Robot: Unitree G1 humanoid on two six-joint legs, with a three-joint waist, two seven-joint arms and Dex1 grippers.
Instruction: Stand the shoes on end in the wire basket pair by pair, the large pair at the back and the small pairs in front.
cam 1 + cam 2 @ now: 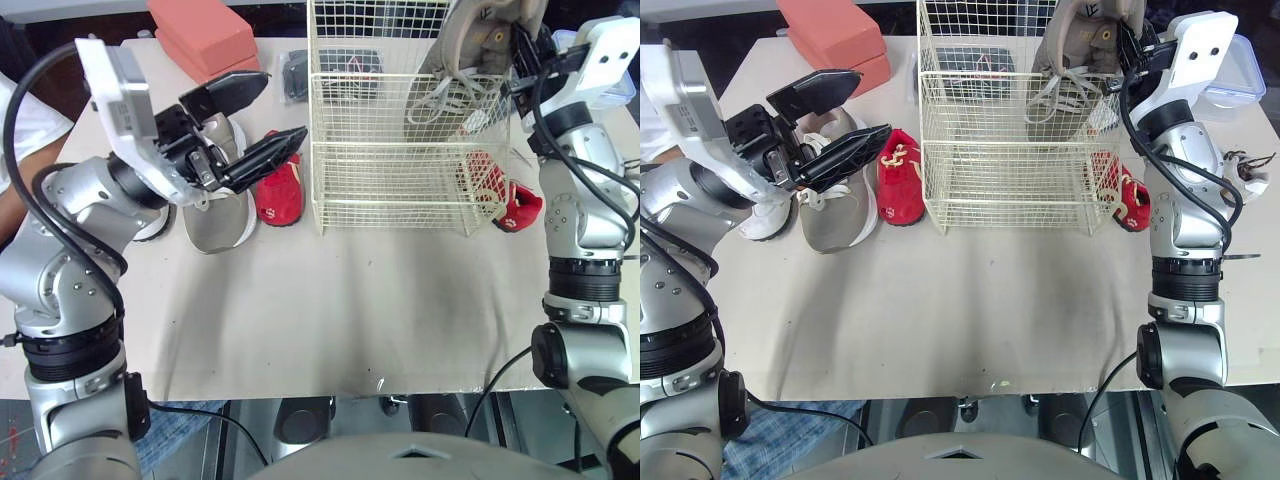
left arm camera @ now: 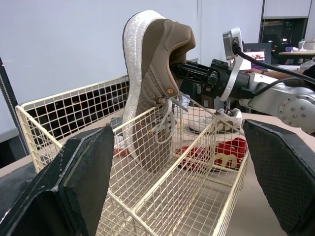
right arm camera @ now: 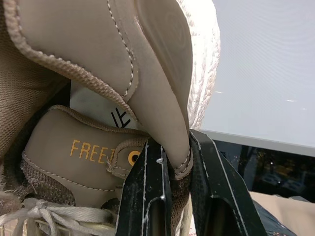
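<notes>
A tan sneaker, judged light and pliable, is held toe-down at the back of the wire basket, its heel collar pinched by the right hand, while the left hand is seen open above its mate.

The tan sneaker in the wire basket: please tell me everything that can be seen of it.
The tan suede-and-mesh sneaker has a white textured foam sole, loose off-white laces and orange lettering on its tongue. It is upright, toe down and heel up, in the rear right part of the cream wire basket, with its sole turned away from the robot. The right gripper is shut on its heel collar. Whether the toe rests on the basket floor cannot be told.
</notes>
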